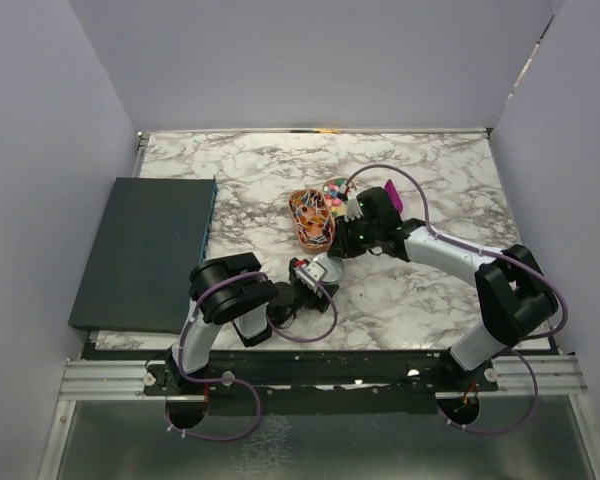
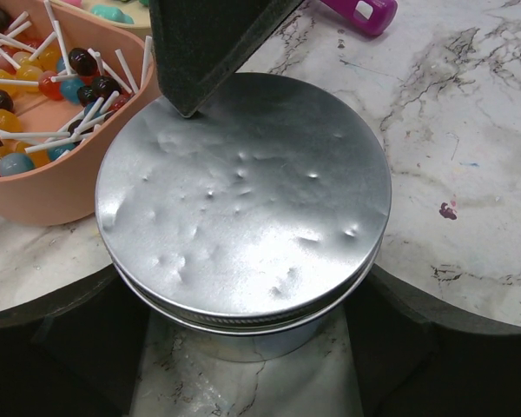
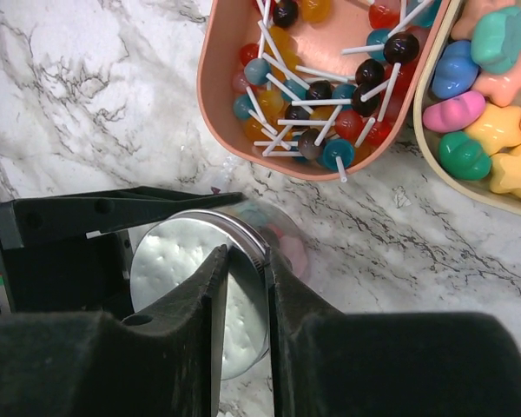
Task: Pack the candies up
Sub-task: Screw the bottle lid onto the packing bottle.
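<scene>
A clear jar (image 3: 282, 239) with a dented silver lid (image 2: 243, 191) stands between both grippers; it also shows in the top view (image 1: 317, 268). Coloured candies (image 3: 291, 252), pink, green and red, show blurred through its wall. My left gripper (image 2: 247, 339) is shut on the jar body below the lid, one finger on each side; it shows in the top view (image 1: 302, 284). My right gripper (image 3: 243, 261) is shut on the lid's rim, and one of its fingers (image 2: 208, 43) rests on the lid's far edge. The purple scoop (image 2: 365, 13) lies on the table beyond.
An orange bowl (image 3: 219, 113) of lollipops sits right beside the jar, also in the left wrist view (image 2: 43, 195). A cream tray (image 3: 430, 143) of larger star-shaped sweets stands beyond it. A dark flat box (image 1: 145, 250) covers the table's left side.
</scene>
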Motion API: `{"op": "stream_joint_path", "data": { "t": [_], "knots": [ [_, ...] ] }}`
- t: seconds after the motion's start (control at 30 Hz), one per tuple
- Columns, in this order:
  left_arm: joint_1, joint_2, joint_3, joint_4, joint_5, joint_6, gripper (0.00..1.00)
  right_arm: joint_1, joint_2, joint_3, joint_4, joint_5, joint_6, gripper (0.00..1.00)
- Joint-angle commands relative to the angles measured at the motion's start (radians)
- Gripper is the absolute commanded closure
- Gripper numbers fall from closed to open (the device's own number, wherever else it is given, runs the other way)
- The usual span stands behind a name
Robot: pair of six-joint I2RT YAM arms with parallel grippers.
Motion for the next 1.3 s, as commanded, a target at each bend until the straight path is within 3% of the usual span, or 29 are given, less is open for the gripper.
{"op": "stream_joint_path", "data": {
  "t": [0.0,0.27,0.7,1.0,1.27],
  "knots": [
    [0.003,0.097,-0.047,0.227,0.061,-0.089,0.60,0.005,-0.008,-0.098,-0.051,-0.036,-0.003,0.79],
    [0.023,0.101,-0.043,0.210,0.051,-0.111,0.62,0.008,-0.128,-0.291,0.003,-0.074,0.075,0.89],
    [0.034,0.089,-0.023,0.158,0.049,-0.123,0.63,0.071,-0.333,-0.511,0.089,-0.134,0.239,0.92],
    [0.034,0.082,-0.021,0.146,0.061,-0.124,0.63,0.119,-0.480,-0.515,0.009,-0.107,0.297,0.92],
    [0.033,0.068,-0.013,0.128,0.107,-0.127,0.62,0.118,-0.660,-0.378,-0.232,0.145,0.300,0.88]
  ]
}}
